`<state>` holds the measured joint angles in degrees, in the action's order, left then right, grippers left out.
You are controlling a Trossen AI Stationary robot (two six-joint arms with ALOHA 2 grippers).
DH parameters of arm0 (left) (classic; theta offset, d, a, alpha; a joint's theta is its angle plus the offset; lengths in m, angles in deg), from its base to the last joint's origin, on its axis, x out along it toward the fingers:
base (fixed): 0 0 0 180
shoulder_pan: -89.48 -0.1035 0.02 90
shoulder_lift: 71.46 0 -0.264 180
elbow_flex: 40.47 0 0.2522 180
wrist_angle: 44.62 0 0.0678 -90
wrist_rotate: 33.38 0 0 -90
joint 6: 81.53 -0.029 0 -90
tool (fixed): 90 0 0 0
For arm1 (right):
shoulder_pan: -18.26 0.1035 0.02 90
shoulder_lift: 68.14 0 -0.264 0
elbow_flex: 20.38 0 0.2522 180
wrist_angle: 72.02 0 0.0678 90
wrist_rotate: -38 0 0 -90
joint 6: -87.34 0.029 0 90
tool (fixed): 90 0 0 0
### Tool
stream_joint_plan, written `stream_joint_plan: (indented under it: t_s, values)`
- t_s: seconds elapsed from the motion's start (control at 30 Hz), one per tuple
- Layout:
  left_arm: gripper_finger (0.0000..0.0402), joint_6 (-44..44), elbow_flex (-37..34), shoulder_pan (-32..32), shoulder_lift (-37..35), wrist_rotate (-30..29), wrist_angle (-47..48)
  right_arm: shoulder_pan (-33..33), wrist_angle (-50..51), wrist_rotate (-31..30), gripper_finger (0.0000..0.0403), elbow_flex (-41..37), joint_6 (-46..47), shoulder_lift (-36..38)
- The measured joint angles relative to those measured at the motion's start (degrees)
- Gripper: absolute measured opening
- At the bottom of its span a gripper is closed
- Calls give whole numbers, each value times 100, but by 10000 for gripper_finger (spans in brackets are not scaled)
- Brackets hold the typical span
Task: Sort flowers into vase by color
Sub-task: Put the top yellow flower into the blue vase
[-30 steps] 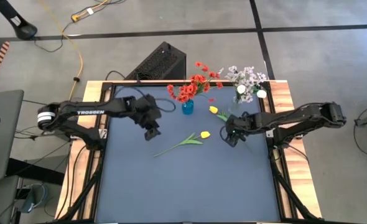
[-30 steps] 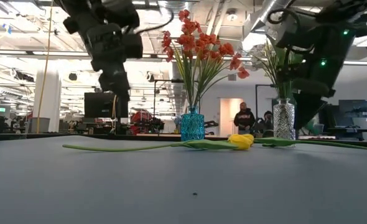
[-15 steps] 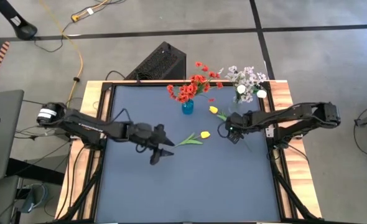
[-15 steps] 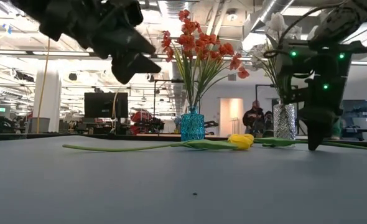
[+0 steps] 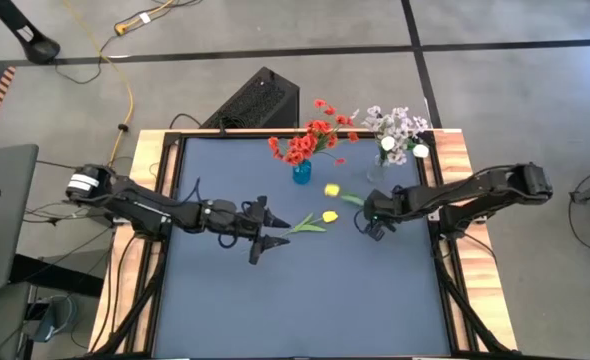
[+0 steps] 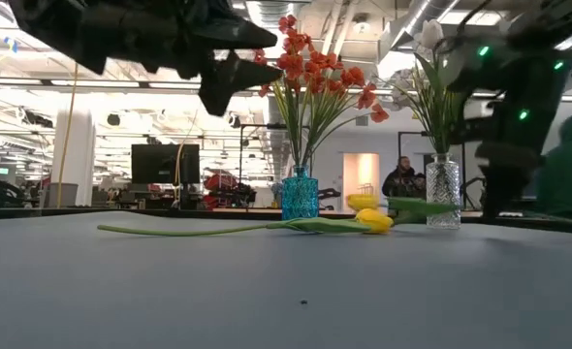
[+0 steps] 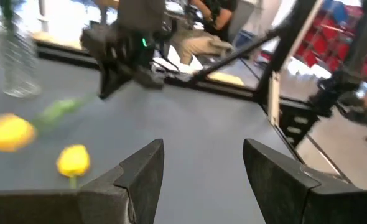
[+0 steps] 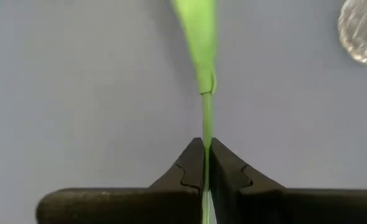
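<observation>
The dark table (image 5: 305,300) fills the middle of the high view, its mat bare in the lower half. Both arms reach in from the sides, level with the frame's centre.

The left gripper (image 5: 267,231) sits just left of centre, its two fingers spread wide in a V pointing right toward the lying tulip. In the left wrist view the same fingers (image 7: 140,171) stand well apart, with nothing between them.

The right gripper (image 5: 371,222) is right of centre, and its jaws are pressed together on the thin green stem of a yellow tulip (image 5: 333,190) (the right wrist view shows the stem (image 8: 206,118) pinched between the two pads, a broad leaf beyond). That tulip's bloom is at upper centre of the high view, beside the blue vase, and in the low view it hangs clear of the mat.

At the table's upper edge, a blue vase (image 5: 302,173) holds red blossom clusters (image 5: 310,140) on green stems, fanned outward. Right of it, a clear glass vase (image 6: 442,191) holds pale lilac-white sprays (image 5: 397,125) and white tulips (image 5: 387,144).

A second yellow tulip (image 5: 328,216) lies flat on the mat at centre, its long green stem running down-left toward the left gripper's tips, its leaves near the bloom.
</observation>
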<state>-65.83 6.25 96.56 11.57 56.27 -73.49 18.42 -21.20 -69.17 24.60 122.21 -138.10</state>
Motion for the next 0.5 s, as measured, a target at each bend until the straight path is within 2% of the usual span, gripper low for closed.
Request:
stream_joint_plan:
  t_s: [0.17,0.23,0.37,0.5]
  values:
    - [207,111,-7,4,861,291,-905,608,-260,-565,26,2,248,599]
    - [207,263,-4,4,1282,292,-1579,877,-647,-769,25,0,111,863]
    - [207,490,189,-15,2169,293,-2665,1413,-2152,-987,25,2,-677,1203]
    - [207,479,749,-20,2958,180,-3329,1758,-3791,-988,25,4,-1723,1243]
